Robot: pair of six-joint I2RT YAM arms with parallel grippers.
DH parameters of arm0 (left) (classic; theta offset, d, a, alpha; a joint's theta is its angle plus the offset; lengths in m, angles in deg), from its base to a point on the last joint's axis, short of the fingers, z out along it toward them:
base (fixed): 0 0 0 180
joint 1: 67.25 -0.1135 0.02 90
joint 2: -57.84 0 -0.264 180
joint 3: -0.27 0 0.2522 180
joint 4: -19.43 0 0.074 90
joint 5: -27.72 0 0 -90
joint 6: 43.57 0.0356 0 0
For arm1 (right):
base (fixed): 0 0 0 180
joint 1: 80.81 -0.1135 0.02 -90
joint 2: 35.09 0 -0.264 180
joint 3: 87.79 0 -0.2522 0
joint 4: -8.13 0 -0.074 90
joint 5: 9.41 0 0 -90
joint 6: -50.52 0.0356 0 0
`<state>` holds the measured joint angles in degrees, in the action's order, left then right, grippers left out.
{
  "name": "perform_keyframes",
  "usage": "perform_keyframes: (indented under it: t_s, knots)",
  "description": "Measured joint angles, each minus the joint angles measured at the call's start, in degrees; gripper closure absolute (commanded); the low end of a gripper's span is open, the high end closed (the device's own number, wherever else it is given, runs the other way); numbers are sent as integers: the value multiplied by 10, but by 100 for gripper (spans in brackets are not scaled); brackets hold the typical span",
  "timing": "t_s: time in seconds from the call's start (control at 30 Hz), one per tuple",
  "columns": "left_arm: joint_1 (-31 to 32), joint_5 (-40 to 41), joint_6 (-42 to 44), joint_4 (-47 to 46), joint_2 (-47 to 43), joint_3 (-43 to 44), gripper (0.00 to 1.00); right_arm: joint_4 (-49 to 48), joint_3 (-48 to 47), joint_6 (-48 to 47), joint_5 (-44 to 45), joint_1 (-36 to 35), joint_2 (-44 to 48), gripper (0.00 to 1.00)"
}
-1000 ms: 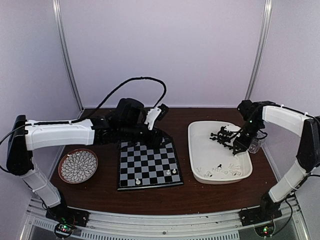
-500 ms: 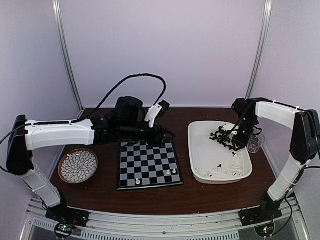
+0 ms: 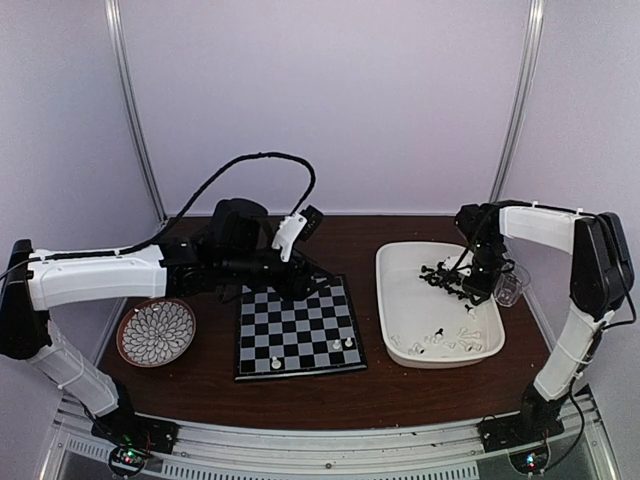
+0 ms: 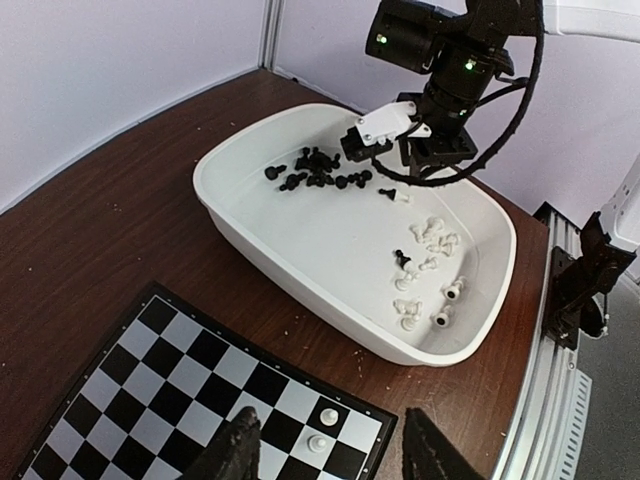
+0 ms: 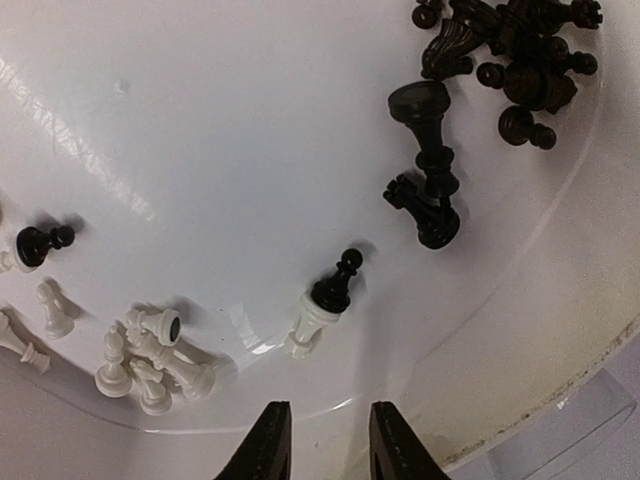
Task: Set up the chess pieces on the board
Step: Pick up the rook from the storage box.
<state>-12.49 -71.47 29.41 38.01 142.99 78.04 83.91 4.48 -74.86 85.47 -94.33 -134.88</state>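
Chess pieces (image 5: 437, 215) lie loose in the white tray (image 5: 250, 150) under the right tool (image 5: 330, 445), whose fingers stand apart with nothing between them. A black pawn (image 5: 335, 282) and a white piece (image 5: 308, 328) lie just ahead of its tips. The left tool (image 4: 335, 455), likewise spread and empty, hangs over a corner of the board (image 4: 150, 390), with two white pieces (image 4: 327, 416) just ahead of its tips.

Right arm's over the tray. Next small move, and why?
Probably lower the right gripper onto the black piece just ahead of its open, empty jaws and close. The board holds only a few white pieces; the rest lie in the tray.
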Motion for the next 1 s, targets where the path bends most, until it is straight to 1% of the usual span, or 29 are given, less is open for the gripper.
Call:
perform_keyframes:
  t_s: [0.27,0.57,1.0]
  knots:
    - [0,2,4,10,1,0,51,-12,0,13,0,-2,-32,70]
    - [0,2,5,24,7,1,51,-34,0,29,-1,-21,-78,71]
    - [0,2,4,30,7,2,51,-52,5,50,26,-21,-83,72]
